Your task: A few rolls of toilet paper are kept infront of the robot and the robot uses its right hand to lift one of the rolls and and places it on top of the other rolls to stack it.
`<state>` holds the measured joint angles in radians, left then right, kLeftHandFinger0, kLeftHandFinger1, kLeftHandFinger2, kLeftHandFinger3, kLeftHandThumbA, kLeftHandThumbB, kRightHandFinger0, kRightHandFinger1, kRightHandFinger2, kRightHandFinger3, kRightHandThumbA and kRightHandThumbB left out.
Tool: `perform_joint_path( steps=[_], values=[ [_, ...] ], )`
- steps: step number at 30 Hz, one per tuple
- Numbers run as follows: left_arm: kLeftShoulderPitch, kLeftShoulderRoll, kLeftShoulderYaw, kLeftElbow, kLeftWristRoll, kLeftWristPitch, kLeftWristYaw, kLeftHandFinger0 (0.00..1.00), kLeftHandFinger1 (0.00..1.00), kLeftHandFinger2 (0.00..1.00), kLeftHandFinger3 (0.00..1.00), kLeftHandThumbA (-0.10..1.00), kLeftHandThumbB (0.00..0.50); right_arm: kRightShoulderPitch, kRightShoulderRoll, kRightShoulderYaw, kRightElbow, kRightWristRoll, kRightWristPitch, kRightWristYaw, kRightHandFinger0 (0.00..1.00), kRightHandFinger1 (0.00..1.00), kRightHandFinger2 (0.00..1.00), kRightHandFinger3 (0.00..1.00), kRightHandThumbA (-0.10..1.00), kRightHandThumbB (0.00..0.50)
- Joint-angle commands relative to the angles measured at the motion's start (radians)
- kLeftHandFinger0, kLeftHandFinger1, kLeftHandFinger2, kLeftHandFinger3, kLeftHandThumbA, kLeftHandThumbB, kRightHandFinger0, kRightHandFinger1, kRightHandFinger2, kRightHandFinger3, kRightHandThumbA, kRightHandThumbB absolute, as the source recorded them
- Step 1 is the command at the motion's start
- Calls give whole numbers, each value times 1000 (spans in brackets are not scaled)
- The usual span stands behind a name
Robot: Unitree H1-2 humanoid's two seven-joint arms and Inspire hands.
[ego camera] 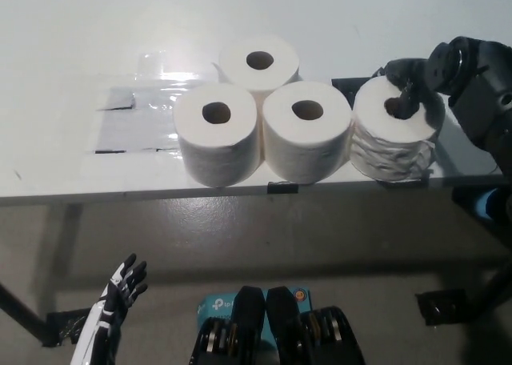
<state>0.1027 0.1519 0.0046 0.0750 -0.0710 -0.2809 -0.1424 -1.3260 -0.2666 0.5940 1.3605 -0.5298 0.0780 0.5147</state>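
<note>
Several white toilet paper rolls stand upright on the white table (72, 53). Three cluster together: one at the back (259, 61), one front left (217, 131), one front middle (307, 130). A rumpled fourth roll (384, 145) stands at the right, touching the middle one. My black right hand (414, 81) sits on top of this roll, one digit hooked down into its core hole and the others curled over its far rim. The roll looks slightly lifted or tilted at its right side. My white left hand (118, 294) hangs below the table at lower left, fingers apart.
A clear plastic sheet (140, 109) with grey tape lies on the table left of the rolls. The table's front edge runs just before the rolls. A blue box (216, 305) lies on the floor below.
</note>
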Motion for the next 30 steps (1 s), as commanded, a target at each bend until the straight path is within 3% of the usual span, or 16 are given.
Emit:
perform_joint_path(
  steps=[1,3,4,6,9,11,12,13,15,19,20,21,22,23,25,30],
  values=[
    [-6,9,6,-26,-5,-24,-4,1000,1000,1000,1000,1000,358,-44,0,16,14,-39,36,-79,1000,1000,1000,1000,790,347],
    [-6,12,5,-28,3,-22,-4,1000,1000,1000,1000,1000,362,-38,2,36,15,-62,52,-118,991,1000,1000,1000,759,359],
    [-6,12,7,-28,2,-26,-3,1000,1000,1000,1000,1000,361,-29,1,49,13,-75,49,-153,807,1000,1000,1000,748,353],
    [-5,11,6,-29,10,-27,2,1000,1000,1000,1000,1000,353,-15,-4,83,16,-106,25,-219,660,823,943,1000,754,345],
    [-5,9,12,-30,11,-31,8,1000,1000,1000,1000,1000,350,-1,-9,107,23,-117,8,-262,275,402,521,696,849,288],
    [-5,12,14,-34,9,-24,7,1000,1000,1000,1000,1000,358,14,-20,77,20,-86,-3,-295,50,227,442,814,856,140],
    [-7,11,16,-37,12,-19,10,1000,1000,1000,1000,1000,366,22,-29,64,20,-74,-21,-309,316,512,732,916,873,74],
    [-8,11,17,-36,12,-19,11,1000,1000,1000,1000,1000,367,22,-29,63,21,-73,-24,-313,338,536,757,926,878,70],
    [-8,14,19,-39,9,-14,9,1000,1000,1000,1000,1000,372,28,-43,42,21,-53,-47,-293,940,1000,1000,1000,980,9],
    [-6,10,26,-39,2,-5,10,1000,1000,1000,1000,1000,379,50,-83,-65,13,28,-112,-277,1000,1000,1000,1000,1000,0],
    [-4,11,26,-44,1,9,9,1000,1000,1000,1000,1000,393,61,-91,-99,12,53,-115,-288,771,777,857,936,1000,0],
    [-1,9,27,-44,3,11,10,1000,1000,1000,1000,1000,397,74,-98,-144,12,83,-121,-293,310,372,506,678,1000,0],
    [2,10,29,-44,2,7,9,1000,1000,1000,1000,1000,390,83,-99,-176,14,103,-120,-293,36,95,305,481,965,0],
    [6,10,29,-44,6,-1,9,1000,1000,1000,1000,1000,381,106,-106,-219,17,128,-123,-301,1,5,209,219,976,2],
    [9,13,30,-41,2,-5,4,1000,1000,1000,1000,1000,375,123,-106,-252,13,133,-130,-303,36,247,560,308,1000,0],
    [13,8,33,-36,7,-15,7,1000,1000,1000,1000,1000,362,187,-110,-458,32,280,-85,-271,0,145,465,212,1000,21]
  ],
)
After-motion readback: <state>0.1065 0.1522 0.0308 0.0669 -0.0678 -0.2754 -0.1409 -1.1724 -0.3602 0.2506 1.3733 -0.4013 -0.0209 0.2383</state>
